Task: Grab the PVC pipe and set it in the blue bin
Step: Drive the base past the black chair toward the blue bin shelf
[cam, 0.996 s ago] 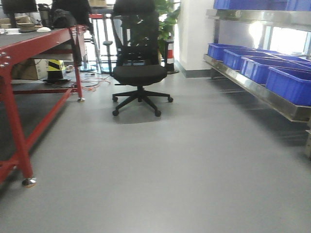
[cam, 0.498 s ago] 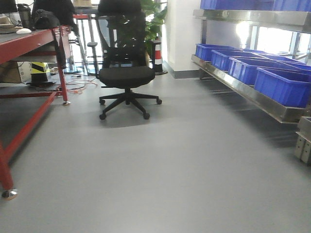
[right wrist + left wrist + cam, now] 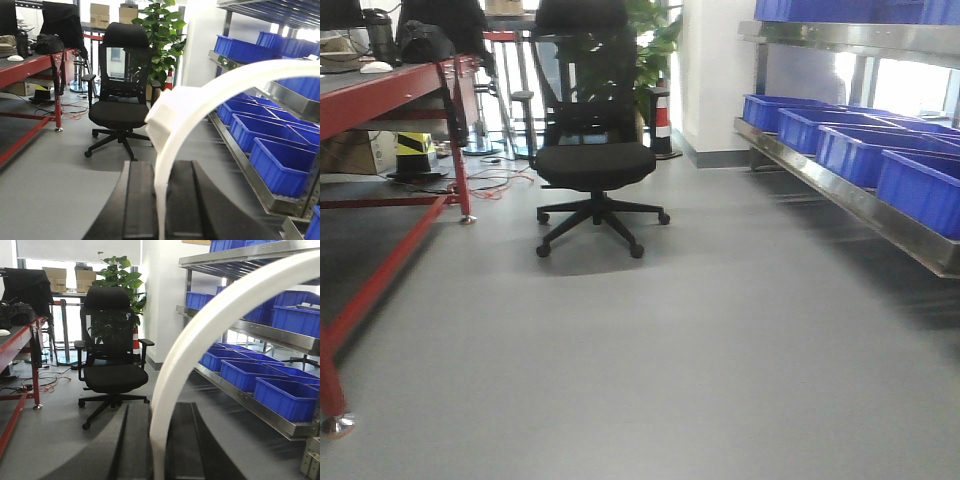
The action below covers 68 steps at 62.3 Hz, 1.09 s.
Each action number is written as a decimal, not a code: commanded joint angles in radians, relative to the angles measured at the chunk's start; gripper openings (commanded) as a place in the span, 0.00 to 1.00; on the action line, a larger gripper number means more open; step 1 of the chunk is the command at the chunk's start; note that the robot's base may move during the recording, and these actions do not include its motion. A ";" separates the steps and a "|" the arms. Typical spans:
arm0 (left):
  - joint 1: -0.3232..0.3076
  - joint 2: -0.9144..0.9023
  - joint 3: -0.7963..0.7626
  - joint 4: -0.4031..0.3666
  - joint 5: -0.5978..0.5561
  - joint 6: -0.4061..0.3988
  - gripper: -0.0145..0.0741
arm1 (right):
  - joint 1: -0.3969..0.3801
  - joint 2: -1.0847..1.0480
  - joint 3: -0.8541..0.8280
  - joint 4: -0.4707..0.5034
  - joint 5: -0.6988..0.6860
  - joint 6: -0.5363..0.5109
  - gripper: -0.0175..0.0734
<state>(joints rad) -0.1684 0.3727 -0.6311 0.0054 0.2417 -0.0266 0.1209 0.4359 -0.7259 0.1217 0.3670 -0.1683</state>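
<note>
so the right gripper [image 3: 160, 166] has its two black fingers pinched onto the PVC pipe [image 3: 210, 85], the chunky white C-piece with a stepped block on it, curving up and off to the right. left gripper [image 3: 159, 409] is likewise clamped on a thinner, smooth white arc strip [image 3: 210, 315]. Both pieces are up in the air, well apart from the blue bins [image 3: 920, 190] lined up on the steel shelf [image 3: 840, 195] along the right. Far ahead there's a black office chair [image 3: 595, 165] with a plant [image 3: 655, 40] behind it, red table [image 3: 380, 95] on the left
</note>
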 commanded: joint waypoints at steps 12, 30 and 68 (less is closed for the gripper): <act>-0.007 -0.004 -0.001 0.002 -0.027 -0.003 0.04 | 0.001 -0.003 0.001 -0.008 -0.031 -0.005 0.01; -0.007 -0.004 -0.001 0.002 -0.027 -0.003 0.04 | 0.001 -0.003 0.001 -0.008 -0.031 -0.005 0.01; -0.007 -0.004 -0.001 0.002 -0.027 -0.003 0.04 | 0.001 -0.003 0.001 -0.008 -0.032 -0.005 0.01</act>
<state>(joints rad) -0.1684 0.3727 -0.6311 0.0054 0.2417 -0.0266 0.1209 0.4359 -0.7259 0.1217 0.3670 -0.1683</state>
